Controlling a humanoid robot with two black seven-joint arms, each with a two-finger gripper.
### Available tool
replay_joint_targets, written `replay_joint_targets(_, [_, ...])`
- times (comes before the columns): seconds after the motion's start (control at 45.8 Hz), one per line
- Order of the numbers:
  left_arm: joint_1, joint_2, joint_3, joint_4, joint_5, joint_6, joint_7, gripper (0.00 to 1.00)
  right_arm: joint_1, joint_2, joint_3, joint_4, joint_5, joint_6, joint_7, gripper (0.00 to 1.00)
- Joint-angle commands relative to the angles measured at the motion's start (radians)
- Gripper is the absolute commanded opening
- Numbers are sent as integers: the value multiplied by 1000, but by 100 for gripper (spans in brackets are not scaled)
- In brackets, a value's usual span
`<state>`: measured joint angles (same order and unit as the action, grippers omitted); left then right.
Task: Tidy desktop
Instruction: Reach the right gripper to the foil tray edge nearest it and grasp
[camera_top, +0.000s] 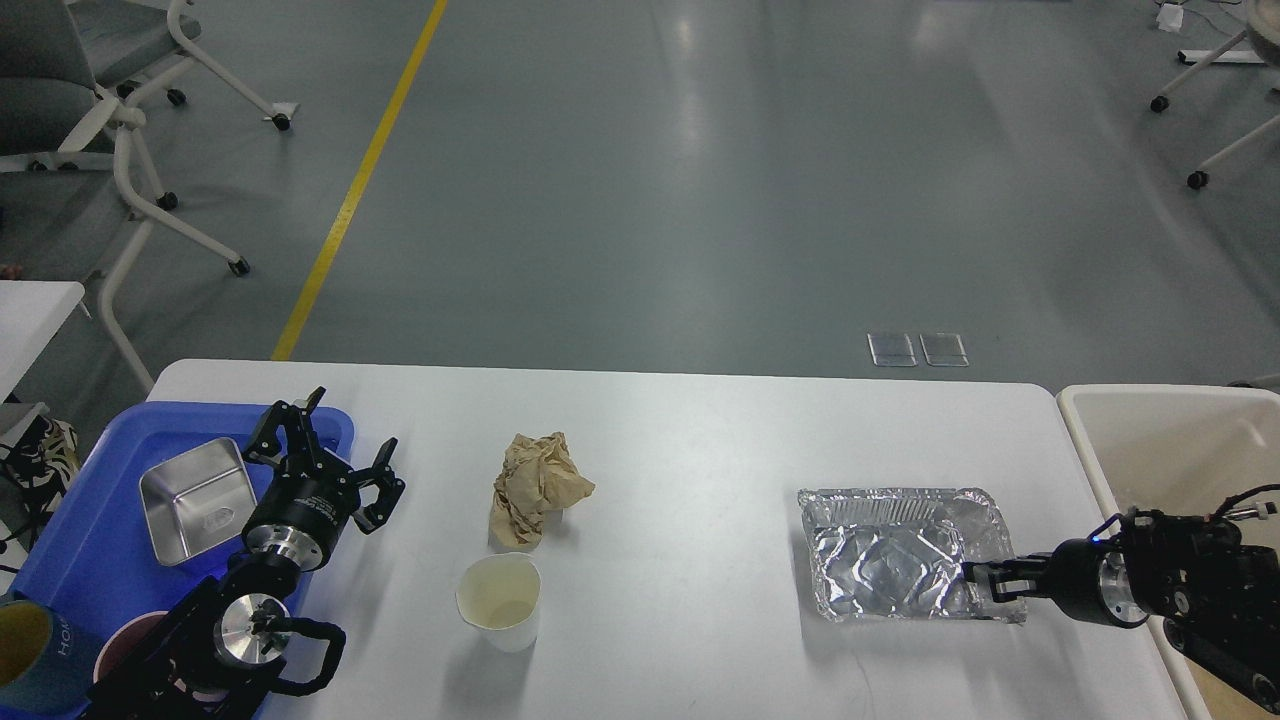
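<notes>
The white desktop (700, 440) carries a crumpled brown paper ball (538, 485), a white paper cup (498, 598) standing in front of it, and a crinkled foil tray (895, 555) at the right. My left gripper (335, 452) is open and empty, over the right edge of the blue tray (90, 530). My right gripper (992, 582) reaches in from the right. Its fingers are closed on the foil tray's near right rim. The foil tray lies flat on the desktop.
The blue tray holds a square steel container (193, 500) and two cups (40, 650) at its near end. A cream plastic bin (1170, 450) stands beside the desktop's right edge. Chairs (110, 130) stand on the grey floor beyond.
</notes>
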<state>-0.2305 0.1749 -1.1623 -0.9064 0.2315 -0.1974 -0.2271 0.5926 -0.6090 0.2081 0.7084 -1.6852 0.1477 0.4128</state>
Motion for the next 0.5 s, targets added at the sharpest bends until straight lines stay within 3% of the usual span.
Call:
replay_joint_targets(0.0, [0, 0, 1, 0, 2, -1, 0, 96, 23, -3, -6, 8, 12, 9, 3, 0])
replay_joint_targets(0.481, [22, 18, 6, -2, 11, -11, 0, 96, 79, -144, -3, 186, 88, 144, 35, 0])
